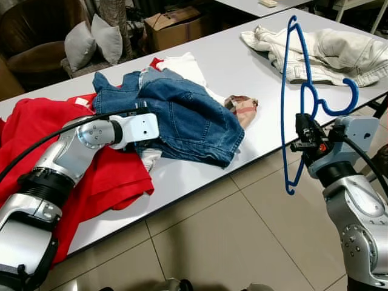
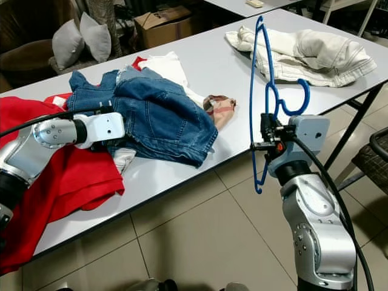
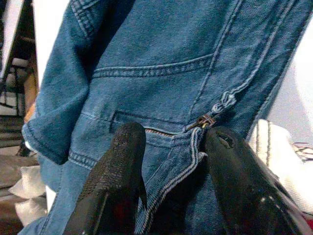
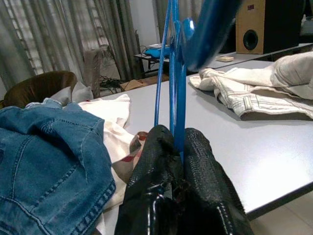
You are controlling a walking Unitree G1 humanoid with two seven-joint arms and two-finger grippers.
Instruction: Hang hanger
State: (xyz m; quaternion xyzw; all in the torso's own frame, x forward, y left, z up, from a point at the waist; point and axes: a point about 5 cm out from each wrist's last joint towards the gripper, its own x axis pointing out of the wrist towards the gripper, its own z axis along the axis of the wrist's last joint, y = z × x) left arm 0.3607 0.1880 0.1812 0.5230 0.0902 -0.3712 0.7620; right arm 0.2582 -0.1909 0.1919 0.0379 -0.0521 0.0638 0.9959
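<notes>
A blue plastic hanger (image 1: 285, 109) stands upright in the air just off the table's front edge, its hook (image 1: 342, 100) curling to the right. My right gripper (image 1: 301, 140) is shut on the hanger's thin frame (image 4: 175, 105), black fingers (image 4: 154, 161) pressed on both sides. My left gripper (image 3: 173, 161) is open, its fingers (image 3: 122, 166) resting against the blue denim garment (image 1: 188, 115) on the table, near a zip and pocket seam.
The grey table (image 1: 242, 66) also carries a red garment (image 1: 60, 145), a white one (image 1: 185, 66), a small checked cloth (image 1: 242, 108) and a cream jacket (image 1: 327, 51) at the far right. An armchair with cushions (image 1: 91, 39) and a cardboard box (image 1: 173, 24) stand behind.
</notes>
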